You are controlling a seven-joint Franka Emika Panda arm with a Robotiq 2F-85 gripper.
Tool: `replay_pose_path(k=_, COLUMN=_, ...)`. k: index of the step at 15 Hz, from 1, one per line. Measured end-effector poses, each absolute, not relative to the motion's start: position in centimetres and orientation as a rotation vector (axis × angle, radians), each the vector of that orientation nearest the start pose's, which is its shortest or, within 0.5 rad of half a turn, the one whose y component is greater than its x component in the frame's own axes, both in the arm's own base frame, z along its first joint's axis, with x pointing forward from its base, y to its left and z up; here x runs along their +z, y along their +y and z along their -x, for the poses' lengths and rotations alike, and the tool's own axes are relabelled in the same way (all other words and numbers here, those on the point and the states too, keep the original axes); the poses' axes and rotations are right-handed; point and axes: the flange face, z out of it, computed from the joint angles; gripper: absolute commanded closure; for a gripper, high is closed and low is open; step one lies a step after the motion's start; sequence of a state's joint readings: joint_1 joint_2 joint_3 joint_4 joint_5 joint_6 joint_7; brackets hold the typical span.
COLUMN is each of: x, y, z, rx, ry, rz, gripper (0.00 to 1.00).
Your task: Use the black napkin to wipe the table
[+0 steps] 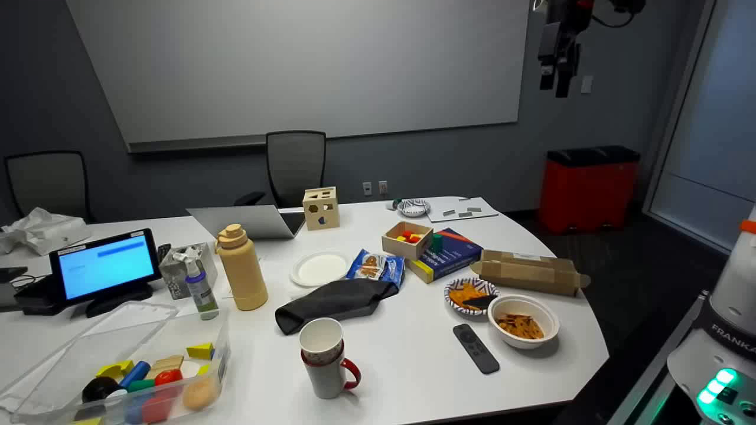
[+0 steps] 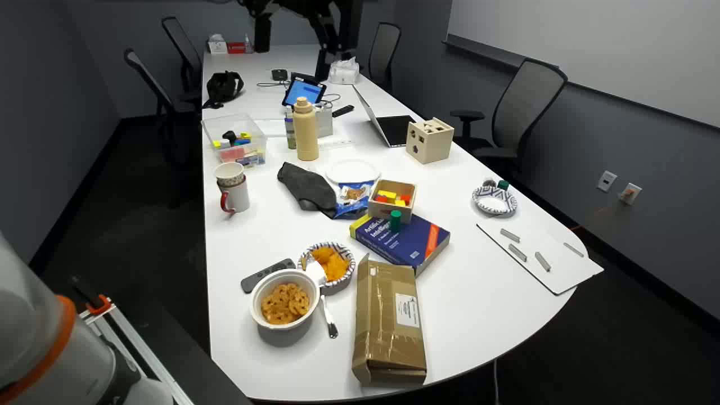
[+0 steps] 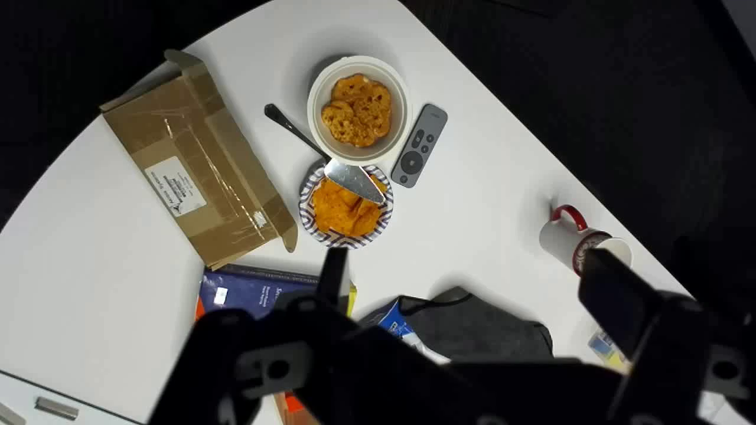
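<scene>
1. As it stretches from near to far in an exterior view, the white table [image 2: 467,315] runs down the room, its near end rounded, with dark floor [image 2: 635,343] on either side.
2. Beyond it in an exterior view, a broad whiteboard [image 1: 307,65] spans the far grey wall [image 1: 407,162]; a mesh-backed chair [image 1: 295,165] stands at the table's far edge, and a red bin [image 1: 587,192] sits far right.
3. My gripper [image 1: 554,87] hangs high above the tabletop, and the wrist view gives me its fingers [image 3: 338,271] spread wide apart.
4. The black napkin [image 1: 336,301] lies rumpled on the table, well below the gripper and apart from it; in the wrist view I see part of it between the fingers, the rest hidden behind the gripper.
5. In an exterior view, I find a white plate [image 1: 321,268] just beside its far edge, a blue snack packet [image 1: 378,268] touching its right end, and a red-handled mug [image 1: 328,375] on its near side.
</scene>
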State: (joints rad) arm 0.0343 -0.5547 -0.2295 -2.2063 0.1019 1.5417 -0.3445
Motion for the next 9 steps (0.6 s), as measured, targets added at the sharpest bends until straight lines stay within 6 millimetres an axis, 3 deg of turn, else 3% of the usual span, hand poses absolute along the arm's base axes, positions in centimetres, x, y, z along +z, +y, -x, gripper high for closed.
replay_pose_path(k=5, x=57.4, y=-7.6, z=-36.5, rx=0.095, ry=-0.263, rz=2.887, gripper=0.00)
replay_pose_path(k=7, x=55.5, y=-5.7, z=-37.7, rx=0.101, ry=-0.212, rz=2.891, gripper=0.00)
replay_pose_path(k=9, x=52.0, y=-2.2, z=-39.4, rx=0.129, ry=-0.130, rz=2.894, gripper=0.00)
